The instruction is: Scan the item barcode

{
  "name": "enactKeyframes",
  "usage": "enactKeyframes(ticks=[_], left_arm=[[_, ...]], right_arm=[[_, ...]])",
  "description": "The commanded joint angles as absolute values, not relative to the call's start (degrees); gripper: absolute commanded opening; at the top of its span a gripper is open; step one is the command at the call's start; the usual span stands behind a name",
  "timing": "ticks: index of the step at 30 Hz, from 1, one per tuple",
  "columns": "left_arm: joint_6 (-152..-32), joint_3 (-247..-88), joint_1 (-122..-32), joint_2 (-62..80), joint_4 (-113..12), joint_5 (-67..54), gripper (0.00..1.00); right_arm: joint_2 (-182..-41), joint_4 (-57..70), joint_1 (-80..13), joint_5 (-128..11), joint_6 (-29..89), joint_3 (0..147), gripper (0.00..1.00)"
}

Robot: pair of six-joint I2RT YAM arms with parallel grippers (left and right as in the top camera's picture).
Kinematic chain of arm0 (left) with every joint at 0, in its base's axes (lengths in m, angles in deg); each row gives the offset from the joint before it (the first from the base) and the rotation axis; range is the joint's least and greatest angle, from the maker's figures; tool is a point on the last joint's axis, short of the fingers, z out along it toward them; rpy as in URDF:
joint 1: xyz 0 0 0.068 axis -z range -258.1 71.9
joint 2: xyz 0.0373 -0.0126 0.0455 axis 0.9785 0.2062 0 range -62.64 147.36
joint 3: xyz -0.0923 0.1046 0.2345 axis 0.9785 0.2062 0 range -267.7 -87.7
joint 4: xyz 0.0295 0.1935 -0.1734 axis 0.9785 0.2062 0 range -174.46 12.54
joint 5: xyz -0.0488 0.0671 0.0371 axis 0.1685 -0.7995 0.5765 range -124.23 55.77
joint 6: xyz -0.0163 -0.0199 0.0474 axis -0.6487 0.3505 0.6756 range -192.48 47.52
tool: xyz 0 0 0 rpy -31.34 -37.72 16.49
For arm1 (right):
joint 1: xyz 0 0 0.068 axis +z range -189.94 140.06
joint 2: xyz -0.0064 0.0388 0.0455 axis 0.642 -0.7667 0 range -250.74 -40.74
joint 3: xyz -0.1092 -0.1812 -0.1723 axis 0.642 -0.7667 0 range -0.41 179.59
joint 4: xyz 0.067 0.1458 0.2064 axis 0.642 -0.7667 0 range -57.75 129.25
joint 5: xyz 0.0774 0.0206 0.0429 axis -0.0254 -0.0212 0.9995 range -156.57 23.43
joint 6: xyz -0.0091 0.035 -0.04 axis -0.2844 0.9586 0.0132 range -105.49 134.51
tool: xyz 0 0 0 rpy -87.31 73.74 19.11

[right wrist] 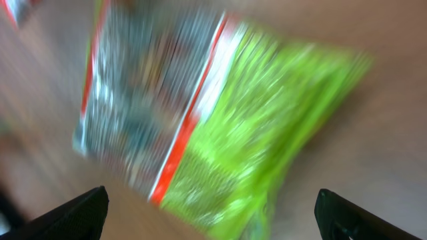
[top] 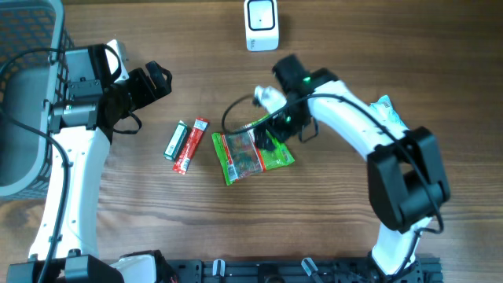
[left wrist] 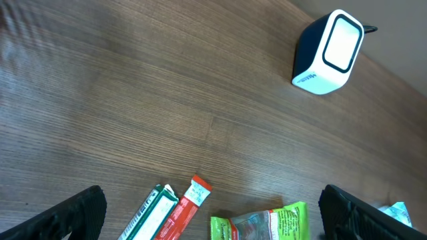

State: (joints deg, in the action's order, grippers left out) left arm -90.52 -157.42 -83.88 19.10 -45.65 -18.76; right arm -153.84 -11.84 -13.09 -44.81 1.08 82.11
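A green snack bag with a clear window lies flat at the table's middle; it fills the right wrist view as a blurred green bag. My right gripper hangs open just over the bag's right end, and the jaws stand wide with nothing held between them. A green bar and a red bar lie side by side to the left of the bag. The white scanner stands at the table's far edge. My left gripper is open above bare table, left of the bars.
A grey wire basket takes up the far left. A pale packet lies partly under the right arm. The left wrist view shows the scanner, both bars and the bag.
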Motion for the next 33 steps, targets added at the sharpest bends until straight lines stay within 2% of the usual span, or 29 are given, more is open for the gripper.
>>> enactKeyframes(ticks=[1, 10, 18, 23, 29, 30, 31, 32, 33], left_arm=[[-89.4, -157.4, -84.1, 18.5, -45.8, -18.7, 1.00], [-89.4, -157.4, -84.1, 18.5, -45.8, -18.7, 1.00], [-89.4, -157.4, -84.1, 18.5, -45.8, -18.7, 1.00], [-89.4, -157.4, -84.1, 18.5, -53.2, -18.7, 1.00], [-89.8, -157.3, -83.8, 18.7, -44.0, -9.7, 1.00], [-89.8, -157.2, -83.2, 18.9, -41.8, -9.6, 0.97], [-89.8, -156.8, -82.6, 19.1, -40.1, -9.6, 0.79], [-89.8, -156.5, -81.6, 19.6, -38.0, -9.6, 0.23], [-89.9, -156.0, -80.4, 20.0, -36.3, -9.6, 0.06]], right_arm=[[-151.7, -7.3, -15.2, -46.4, 3.0, 83.5, 1.00], [-151.9, -4.4, -15.4, -40.6, 5.9, 81.8, 0.99], [-151.9, -1.2, -15.4, -40.6, 7.8, 80.5, 1.00], [-151.9, -1.2, -15.4, -41.0, 7.8, 80.1, 1.00], [-152.0, -1.2, -15.4, -41.0, 8.0, 79.7, 1.00], [-152.0, -1.1, -15.4, -41.0, 8.7, 79.7, 1.00], [-152.0, -0.9, -15.4, -41.0, 8.7, 79.7, 1.00], [-152.0, -0.8, -15.4, -41.0, 8.7, 79.7, 1.00], [-152.0, -0.8, -15.4, -41.0, 8.7, 79.7, 1.00]])
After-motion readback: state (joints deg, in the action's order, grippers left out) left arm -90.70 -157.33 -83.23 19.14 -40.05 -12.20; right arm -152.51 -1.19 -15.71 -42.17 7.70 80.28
